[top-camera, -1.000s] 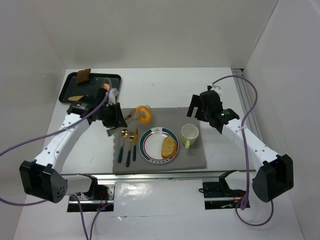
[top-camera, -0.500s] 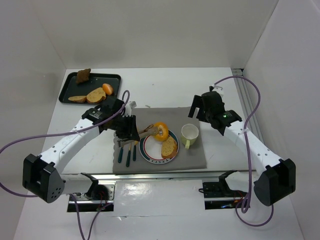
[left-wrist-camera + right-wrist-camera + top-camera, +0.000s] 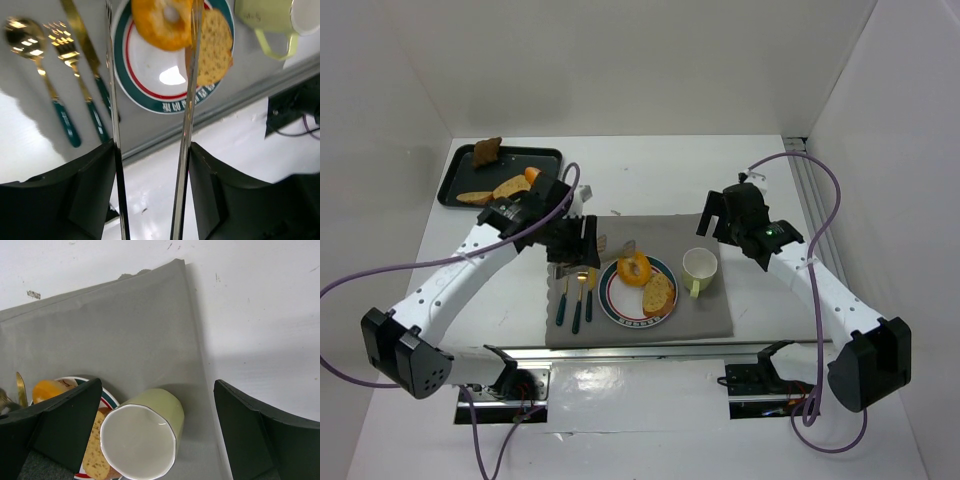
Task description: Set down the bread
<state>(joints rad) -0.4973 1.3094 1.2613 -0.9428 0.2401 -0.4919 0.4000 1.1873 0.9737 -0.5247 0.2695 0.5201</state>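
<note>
The left gripper (image 3: 617, 245) stands released: its two long metal blades are apart, and in the left wrist view the ring-shaped orange bread (image 3: 162, 22) lies between them. The left blade is clearly away from the bread, while the right blade runs just along its edge, so I cannot tell if it touches there. The bread rests on the far left part of the plate (image 3: 616, 312), leaning a little against the flat slice (image 3: 659, 293) that lies on the right half of the plate. Left of the plate the spoon, fork and knife (image 3: 577, 295) lie side by side, right of it stands the green mug (image 3: 699, 268), and all of these are on the grey cloth (image 3: 710, 315). At the far left corner of the table the black tray (image 3: 455, 175) holds some more pieces of bread. The right gripper (image 3: 159, 420) hangs with its jaws wide and nothing in them, above the mug. In my judgement the placing is almost done, because the bread sits on the plate with no grip on it. What is left is to lift the blades away without pushing the bread off the rim.
</note>
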